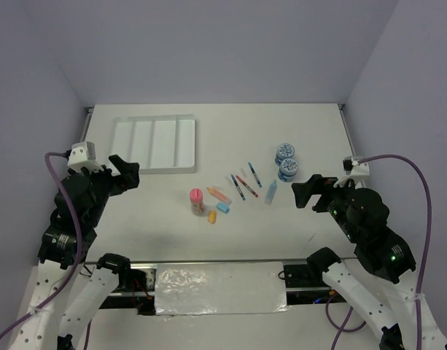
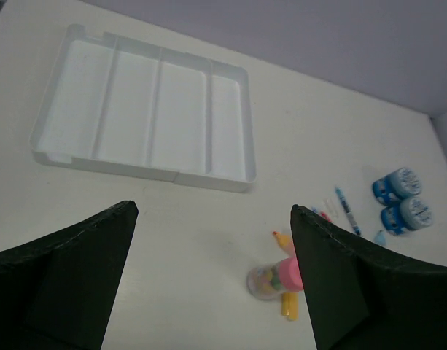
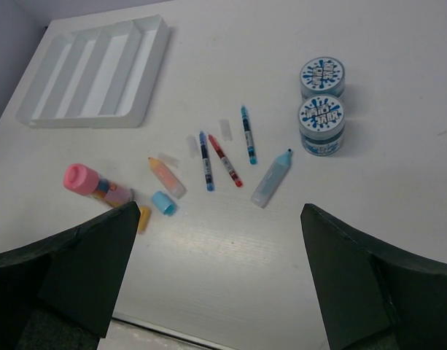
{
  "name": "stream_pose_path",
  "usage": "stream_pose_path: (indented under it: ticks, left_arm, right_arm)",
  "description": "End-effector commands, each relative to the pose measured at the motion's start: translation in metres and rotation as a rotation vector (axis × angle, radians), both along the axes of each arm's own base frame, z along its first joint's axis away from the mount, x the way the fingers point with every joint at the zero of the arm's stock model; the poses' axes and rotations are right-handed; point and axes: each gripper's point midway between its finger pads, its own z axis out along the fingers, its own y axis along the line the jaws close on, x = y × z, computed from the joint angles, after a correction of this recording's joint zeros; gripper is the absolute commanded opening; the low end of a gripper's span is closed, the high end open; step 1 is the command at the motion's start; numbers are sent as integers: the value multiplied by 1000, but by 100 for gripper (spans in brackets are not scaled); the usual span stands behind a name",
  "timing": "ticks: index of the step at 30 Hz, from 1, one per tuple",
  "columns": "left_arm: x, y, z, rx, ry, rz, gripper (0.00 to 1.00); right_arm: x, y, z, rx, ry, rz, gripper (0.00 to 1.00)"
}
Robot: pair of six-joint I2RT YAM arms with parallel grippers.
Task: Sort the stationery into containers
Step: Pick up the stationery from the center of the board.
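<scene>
The white four-compartment tray (image 1: 154, 169) lies empty at the far left, also in the left wrist view (image 2: 139, 169) and the right wrist view (image 3: 146, 80). The stationery lies mid-table: a pink-capped piece (image 1: 197, 200), an orange eraser (image 1: 212, 216), a light-blue eraser (image 1: 223, 208), an orange pencil-shaped piece (image 3: 167, 177), three thin pens (image 3: 224, 153), a pale blue tube (image 3: 271, 179) and two blue-lidded tubs (image 1: 286, 160). My left gripper (image 1: 128, 173) is open and empty, left of the stationery. My right gripper (image 1: 305, 192) is open and empty, right of it.
Grey walls close the table at the back and both sides. A strip of clear plastic sheet (image 1: 219, 289) lies along the near edge between the arm bases. Purple cables (image 1: 416, 182) loop off both wrists.
</scene>
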Motion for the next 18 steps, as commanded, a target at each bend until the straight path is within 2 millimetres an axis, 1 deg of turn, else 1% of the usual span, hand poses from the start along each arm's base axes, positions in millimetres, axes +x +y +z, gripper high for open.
stream_pose_path:
  ticks: [1, 2, 3, 4, 6, 7, 8, 9, 10, 11, 12, 15, 16, 17, 18]
  left_arm:
    - [1, -24, 35, -149, -143, -95, 99]
    - [3, -29, 30, -190, -137, -106, 99]
    - [7, -33, 31, -216, -163, -112, 99]
    - [11, -38, 3, -251, -124, -115, 99]
    - [16, -49, -16, -285, -107, -137, 99]
    - [17, -68, -33, -296, -78, -188, 99]
    - [16, -79, -42, -315, -62, -206, 99]
    - [22, -78, -53, -297, -52, -149, 99]
    - [13, -105, -64, -279, -36, -219, 99]
    - [10, -112, -71, -254, -28, -214, 99]
    - [5, -123, -87, -191, -8, -188, 99]
    - [-4, -136, -108, -115, -14, -142, 99]
    - [-12, -139, -122, -64, -24, -138, 99]
    - [-13, -145, -120, -84, -50, -139, 99]
    - [-13, -149, -128, -68, -64, -140, 99]
  right_arm:
    - [2, 15, -2, -3, 10, 81, 100]
    - [2, 18, -2, 4, 8, 93, 100]
    - [4, 20, -3, 12, 12, 94, 100]
    - [5, 23, -4, 15, 18, 103, 100]
    - [10, 28, -5, 31, 19, 109, 100]
    - [12, 32, -8, 33, 28, 120, 100]
    - [13, 38, -9, 46, 30, 150, 100]
    - [16, 43, -11, 57, 30, 163, 100]
    - [18, 47, -14, 61, 41, 177, 100]
    - [19, 52, -17, 67, 45, 195, 100]
    - [20, 55, -19, 68, 56, 202, 100]
    - [20, 54, -23, 54, 68, 204, 100]
    - [19, 52, -21, 54, 59, 197, 100]
    - [19, 48, -22, 50, 54, 176, 100]
    - [16, 45, -19, 55, 35, 171, 100]
